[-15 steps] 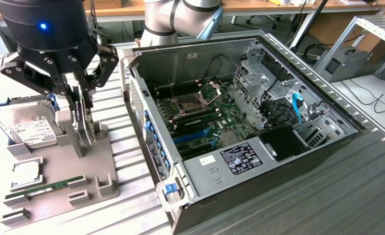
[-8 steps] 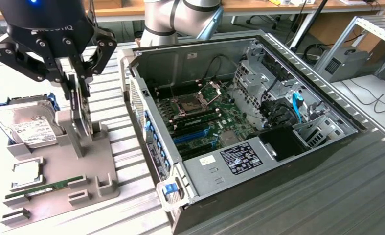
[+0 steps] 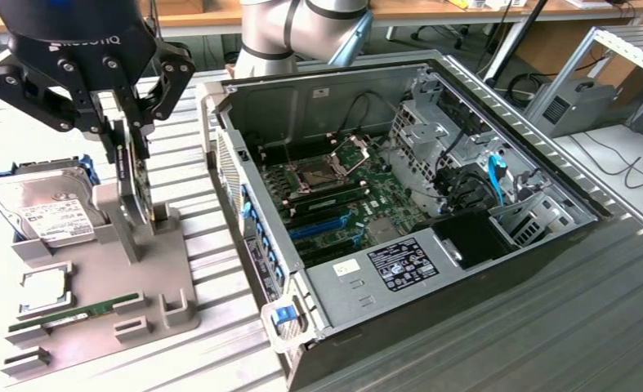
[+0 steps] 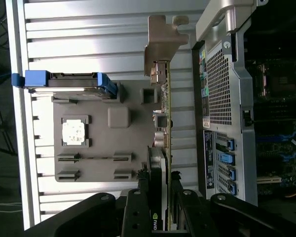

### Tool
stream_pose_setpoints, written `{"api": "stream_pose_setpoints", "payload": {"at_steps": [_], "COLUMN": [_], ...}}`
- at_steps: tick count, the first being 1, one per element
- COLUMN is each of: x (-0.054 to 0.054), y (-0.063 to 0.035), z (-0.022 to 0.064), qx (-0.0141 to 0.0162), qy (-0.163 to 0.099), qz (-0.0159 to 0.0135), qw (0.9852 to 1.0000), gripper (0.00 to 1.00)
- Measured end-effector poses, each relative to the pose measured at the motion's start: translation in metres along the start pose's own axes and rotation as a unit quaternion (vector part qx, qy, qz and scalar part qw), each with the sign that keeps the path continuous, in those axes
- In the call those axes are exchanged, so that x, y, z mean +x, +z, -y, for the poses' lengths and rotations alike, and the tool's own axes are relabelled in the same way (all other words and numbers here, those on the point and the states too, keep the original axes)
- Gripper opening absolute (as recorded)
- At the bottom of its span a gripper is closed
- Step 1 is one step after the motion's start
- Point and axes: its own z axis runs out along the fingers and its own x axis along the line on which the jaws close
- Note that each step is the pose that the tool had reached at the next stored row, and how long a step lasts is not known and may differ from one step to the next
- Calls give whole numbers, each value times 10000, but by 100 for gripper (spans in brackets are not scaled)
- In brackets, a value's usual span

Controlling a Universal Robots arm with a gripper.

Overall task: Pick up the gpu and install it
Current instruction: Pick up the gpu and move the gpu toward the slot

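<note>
We saw the gripper (image 3: 131,137) clamped narrowly on the gpu (image 3: 136,196), pinching its top edge so the card stayed upright; it stood over the grey holder (image 3: 174,282), beside the open computer case (image 3: 299,106); it had cleared its slot.

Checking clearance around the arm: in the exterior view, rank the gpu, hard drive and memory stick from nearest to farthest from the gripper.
1. gpu: held upright above the grey holder, gripped by the gripper.
2. hard drive: beside the gpu, toward the exterior view's left.
3. memory stick: standing on its long edge in the holder's slots, farthest.
</note>
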Motion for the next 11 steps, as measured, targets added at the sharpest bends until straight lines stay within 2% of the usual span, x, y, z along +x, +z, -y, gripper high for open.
{"api": "stream_pose_setpoints", "payload": {"at_steps": [5,11], "x": [-17,-173], "y": [0,5], "z": [-2,-11], "qx": [0,0], "qy": [0,0], "qz": [0,0], "qw": [10000,10000], "gripper": [27,27]}}
